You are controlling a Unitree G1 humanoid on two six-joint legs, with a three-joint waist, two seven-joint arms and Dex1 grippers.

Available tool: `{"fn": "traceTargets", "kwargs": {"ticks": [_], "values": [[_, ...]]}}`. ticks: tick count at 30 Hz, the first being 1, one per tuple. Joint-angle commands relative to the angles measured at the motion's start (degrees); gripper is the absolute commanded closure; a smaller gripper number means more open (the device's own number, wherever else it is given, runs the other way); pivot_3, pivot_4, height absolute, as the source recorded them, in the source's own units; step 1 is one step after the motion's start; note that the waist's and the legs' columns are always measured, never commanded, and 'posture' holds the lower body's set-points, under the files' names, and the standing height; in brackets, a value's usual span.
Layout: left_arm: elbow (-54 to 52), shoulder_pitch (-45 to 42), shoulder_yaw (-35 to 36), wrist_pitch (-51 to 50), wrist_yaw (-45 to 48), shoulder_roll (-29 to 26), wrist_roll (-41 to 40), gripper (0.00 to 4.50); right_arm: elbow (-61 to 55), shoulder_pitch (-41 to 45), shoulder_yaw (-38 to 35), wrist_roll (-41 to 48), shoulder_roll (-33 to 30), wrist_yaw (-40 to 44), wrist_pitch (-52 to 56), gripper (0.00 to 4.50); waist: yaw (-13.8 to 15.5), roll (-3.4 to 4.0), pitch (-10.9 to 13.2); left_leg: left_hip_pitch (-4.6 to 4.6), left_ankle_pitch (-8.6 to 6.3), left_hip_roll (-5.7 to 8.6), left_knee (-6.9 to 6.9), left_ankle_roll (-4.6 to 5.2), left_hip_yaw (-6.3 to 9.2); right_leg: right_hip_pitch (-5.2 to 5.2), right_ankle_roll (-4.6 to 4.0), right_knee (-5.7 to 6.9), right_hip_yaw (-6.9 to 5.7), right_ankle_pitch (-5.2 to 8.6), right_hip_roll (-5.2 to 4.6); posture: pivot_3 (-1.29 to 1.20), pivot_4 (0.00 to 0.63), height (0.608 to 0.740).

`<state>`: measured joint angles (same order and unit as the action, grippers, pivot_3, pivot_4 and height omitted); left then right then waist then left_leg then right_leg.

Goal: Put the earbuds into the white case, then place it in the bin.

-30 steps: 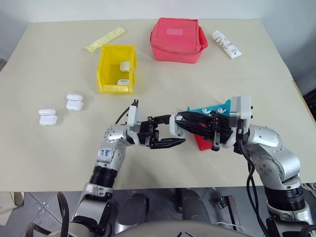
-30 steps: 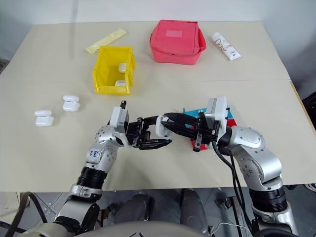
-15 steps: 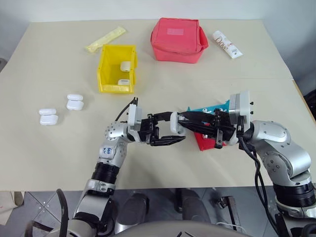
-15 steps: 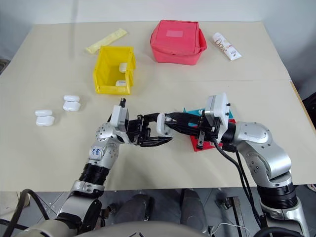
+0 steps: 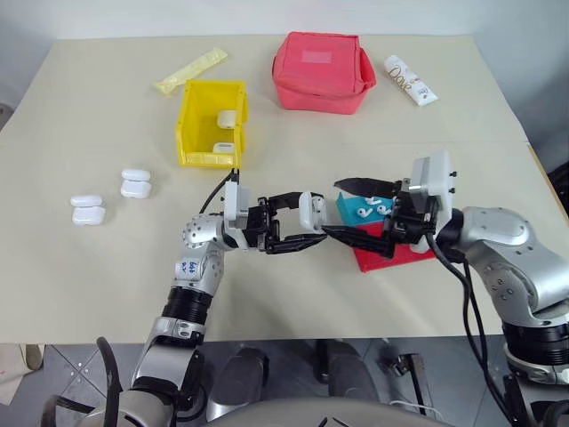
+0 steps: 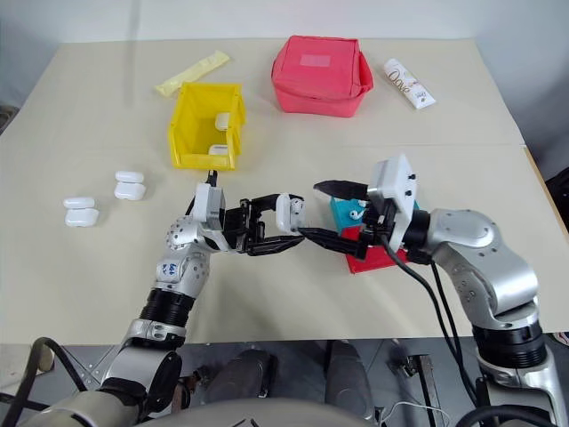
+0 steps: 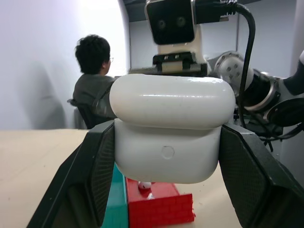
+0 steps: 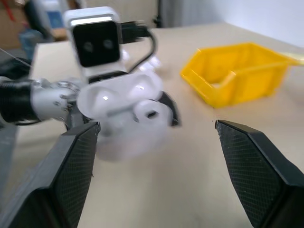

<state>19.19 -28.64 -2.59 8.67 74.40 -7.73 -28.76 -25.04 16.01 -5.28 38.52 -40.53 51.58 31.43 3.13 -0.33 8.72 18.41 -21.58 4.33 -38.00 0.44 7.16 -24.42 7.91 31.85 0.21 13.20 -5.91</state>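
My left gripper (image 5: 305, 221) is shut on the white case (image 5: 312, 211) and holds it above the table's middle. In the left wrist view the case (image 7: 168, 130) sits lid up between the two black fingers (image 7: 95, 175). My right gripper (image 5: 332, 208) faces the case from the right, open wide and apart from it. Several earbuds (image 5: 368, 207) lie in the blue tray behind it, and one earbud (image 7: 144, 185) shows on the red tray. The yellow bin (image 5: 191, 124) stands at the back left with white cases inside.
Two more white cases (image 5: 135, 184) (image 5: 87, 209) lie at the left. A blue tray (image 5: 348, 206) and a red tray (image 5: 391, 251) sit under my right hand. A red pouch (image 5: 320, 71), a tube (image 5: 407, 78) and a yellow packet (image 5: 188, 71) lie along the back. A person (image 7: 92, 80) sits beyond the table.
My right gripper has opened off the case and drawn back to the right. The left gripper keeps its hold on the case.
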Motion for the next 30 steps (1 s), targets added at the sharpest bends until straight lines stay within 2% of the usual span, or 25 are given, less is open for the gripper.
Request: {"fn": "traceTargets", "kwargs": {"ticks": [1, 5, 7, 11, 14, 18, 20, 22, 25, 30], "values": [[0.5, -1.1, 1.6, 1.0, -0.7, -0.9, 0.0, 1.68, -3.6, -4.6, -7.2, 2.1, -2.7, -0.8, 0.9, 0.4, 0.0, 0.0, 0.0, -0.01, 0.0, 0.0, 0.0, 0.0, -0.01, 0.0, 0.0, 0.0, 0.01, 0.0, 0.0, 0.0, 0.15, 0.74], [2.3, -0.7, 4.7, 0.8, -1.0, -4.5, -0.5, 1.68, -6.5, -26.1, -26.6, 1.8, -4.0, 1.0, 1.4, 0.4, 1.2, -0.02, 0.0, 0.04, -0.01, -0.02, 0.02, 0.01, 0.05, 0.01, 0.0, -0.05, -0.04, 0.0, 0.03, 0.0, 0.15, 0.74], [3.3, -0.8, 5.6, 1.1, -1.1, -5.7, -0.4, 1.68, -7.6, -33.8, -32.8, 2.2, -2.7, 0.9, 1.4, 0.4, 1.3, -0.01, 0.0, 0.03, -0.03, -0.04, 0.03, 0.02, -0.04, -0.01, 0.01, 0.02, 0.05, 0.0, 0.08, 0.0, 0.15, 0.74], [5.7, -2.1, 7.5, 2.4, -1.7, -7.0, 0.1, 1.68, -9.0, -44.4, -39.6, 2.6, -0.6, 1.7, 0.8, 0.4, 1.1, 0.01, 0.0, -0.12, -0.09, -0.02, -0.02, 0.12, -0.23, 0.14, 0.05, -0.16, 0.21, -0.07, 0.05, 0.0, 0.15, 0.74], [7.6, -3.2, 8.4, 3.7, -2.1, -7.5, 0.4, 1.68, -10.3, -46.8, -41.4, 3.7, -0.5, 1.1, 1.5, 0.4, 0.9, 0.01, 0.0, -0.16, -0.12, -0.06, 0.0, 0.1, -0.22, 0.15, 0.04, -0.14, 0.2, -0.06, 0.09, 0.0, 0.15, 0.74], [9.4, -3.9, 8.9, 5.1, -2.1, -7.5, 0.7, 1.68, -11.0, -43.1, -39.5, 4.4, -4.4, -1.6, 4.5, 0.4, 0.2, 0.01, 0.0, -0.14, -0.12, -0.08, 0.0, 0.08, -0.22, 0.11, 0.04, -0.15, 0.2, -0.06, 0.11, 0.0, 0.15, 0.74], [9.2, -3.7, 8.8, 5.6, -2.2, -7.0, 0.8, 1.68, -10.1, -38.7, -36.2, 3.7, -8.1, -3.1, 6.8, 0.4, 0.1, 0.01, 0.0, -0.13, -0.12, -0.08, 0.0, 0.07, -0.2, 0.09, 0.04, -0.15, 0.18, -0.06, 0.1, 0.0, 0.15, 0.74], [7.6, -2.8, 8.4, 5.7, -3.1, -6.0, 0.8, 1.68, -7.3, -29.2, -28.7, 3.1, -14.8, -5.3, 11.6, 0.4, -0.3, 0.03, 0.0, -0.13, -0.12, -0.07, -0.01, 0.07, -0.21, 0.1, 0.04, -0.16, 0.19, -0.06, 0.1, 0.0, 0.15, 0.74], [5.0, -0.9, 7.7, 5.8, -4.2, -4.8, 1.0, 1.68, -2.5, -17.2, -19.4, 2.2, -21.2, -6.1, 17.0, 0.4, -0.4, 0.07, 0.0, -0.09, -0.11, -0.05, -0.05, 0.08, -0.23, 0.03, 0.03, -0.13, 0.19, -0.06, 0.03, 0.0, 0.15, 0.74], [-0.7, 3.5, 6.4, 5.4, -5.8, -3.5, 0.8, 1.68, 8.9, 7.0, 0.4, -5.5, -22.7, -3.7, 18.6, 0.4, -0.3, 0.05, 0.0, 0.03, -0.06, -0.13, -0.02, -0.04, -0.12, -0.08, -0.05, -0.19, 0.06, -0.02, 0.07, 0.0, 0.15, 0.74]]}}
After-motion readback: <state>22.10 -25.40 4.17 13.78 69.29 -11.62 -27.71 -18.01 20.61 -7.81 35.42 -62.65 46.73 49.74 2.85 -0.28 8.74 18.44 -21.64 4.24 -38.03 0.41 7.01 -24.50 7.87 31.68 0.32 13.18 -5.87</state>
